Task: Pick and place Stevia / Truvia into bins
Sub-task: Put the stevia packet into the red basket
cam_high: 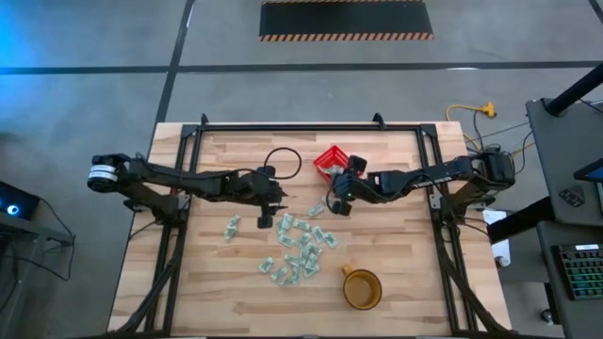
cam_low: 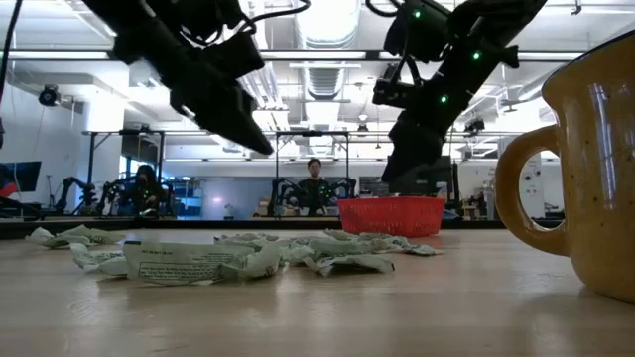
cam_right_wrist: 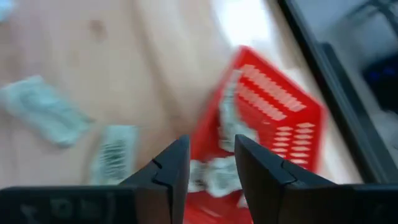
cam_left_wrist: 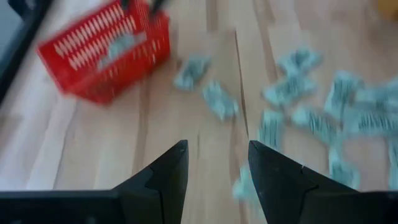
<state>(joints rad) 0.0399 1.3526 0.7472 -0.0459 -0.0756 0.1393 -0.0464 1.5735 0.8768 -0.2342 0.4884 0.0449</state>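
Right gripper point(cam_right_wrist: 208, 158) hung just over the near rim of the red basket point(cam_right_wrist: 273, 118), fingers parted, nothing between them. Several sachets point(cam_right_wrist: 221, 174) already lay inside the basket directly beneath and ahead of it. Left gripper point(cam_left_wrist: 214, 165) hovered above bare wood, fingers apart and empty; the loose pile of sachets point(cam_high: 300, 250) lay scattered just ahead and to one side of it, the basket farther beyond. An amber cup point(cam_high: 362, 288) stood well apart from both grippers.

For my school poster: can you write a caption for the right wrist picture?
Right gripper, jaws apart, hovers over the red basket with sachets inside.
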